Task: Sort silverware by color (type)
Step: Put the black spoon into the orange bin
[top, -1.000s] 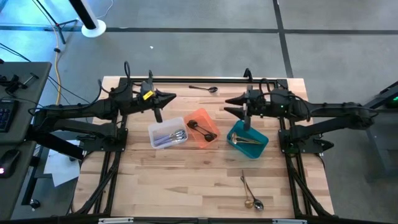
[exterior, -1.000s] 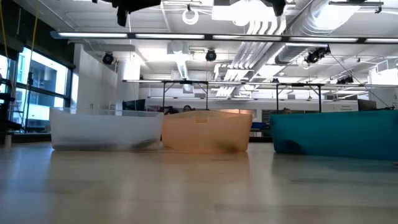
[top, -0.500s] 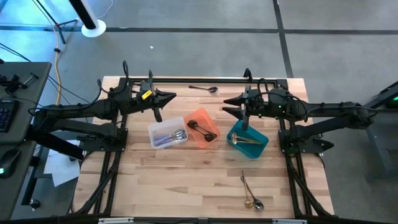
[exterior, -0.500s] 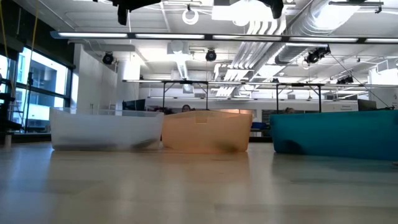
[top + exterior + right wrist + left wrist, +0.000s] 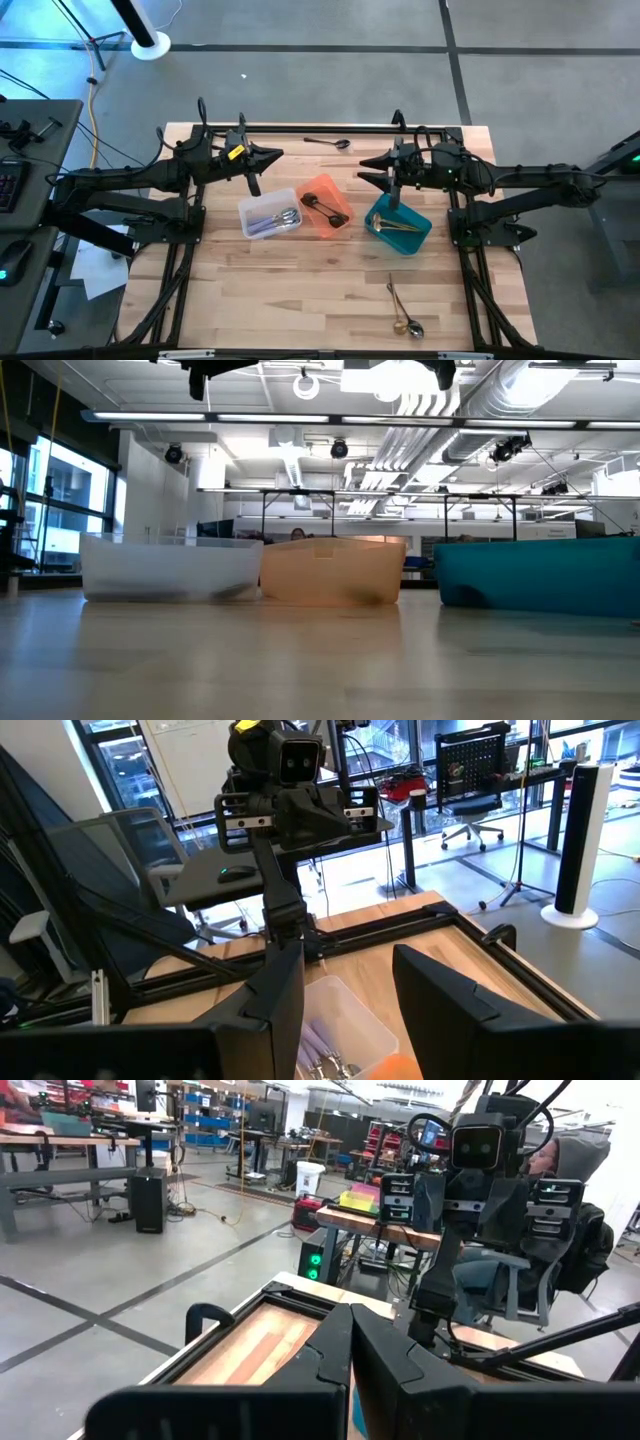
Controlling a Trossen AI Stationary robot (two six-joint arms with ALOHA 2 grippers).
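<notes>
The silverware is thin, stiff, light and probably slick: a gold spoon and a dark one lie loose near the bench's (image 5: 300,290) front edge and a dark spoon (image 5: 328,143) at its back edge, each best pinched across the handle. The rest sits in the clear bin (image 5: 268,214), orange bin (image 5: 325,206) and teal bin (image 5: 398,224). The left gripper (image 5: 255,186) hangs closed and empty behind the clear bin, the right gripper (image 5: 396,200) hangs parted and empty over the teal bin; the low view hides all the cutlery behind the bin walls.

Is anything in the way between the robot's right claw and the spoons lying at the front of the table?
Nothing visible blocks it. The right gripper, open, hangs above the teal bin; the spoons lie nearer the table's front edge, with only bare wood between the bin and them.
</notes>
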